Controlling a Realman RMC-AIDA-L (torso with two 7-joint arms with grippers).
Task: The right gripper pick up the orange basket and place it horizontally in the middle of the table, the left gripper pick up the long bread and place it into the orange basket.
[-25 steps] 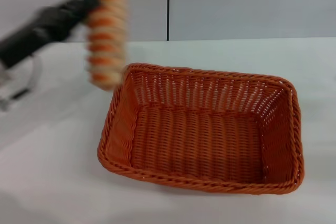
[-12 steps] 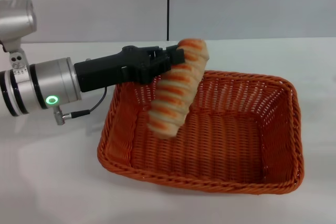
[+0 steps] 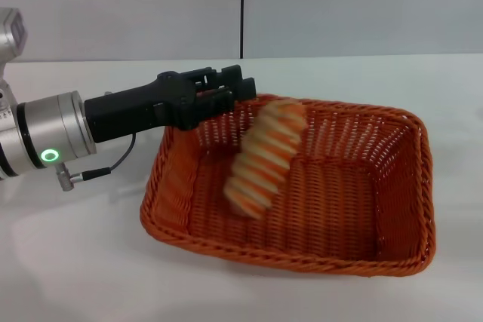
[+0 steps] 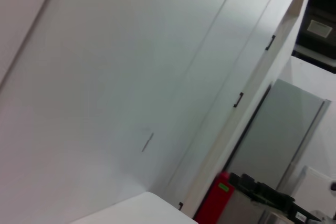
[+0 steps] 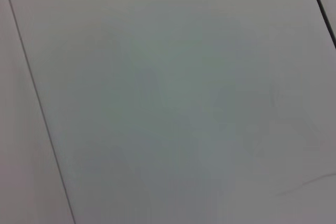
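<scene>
Orange basket (image 3: 302, 186) sits on the table (image 3: 75, 262), its long side across the view. Inside it, the long bread (image 3: 264, 157) is tilted and blurred, apart from the left gripper (image 3: 240, 90), whose fingers are spread empty over the basket's far-left rim.

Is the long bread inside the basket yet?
Inside. The long bread is tilted within the orange basket, apart from the left gripper. Settled or falling: cannot tell.

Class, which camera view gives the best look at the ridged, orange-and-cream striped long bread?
The head view: the ridged, striped long bread appears whole, tilted inside the orange woven basket, just off the left gripper. Neither wrist view shows it, only walls and cabinets.
</scene>
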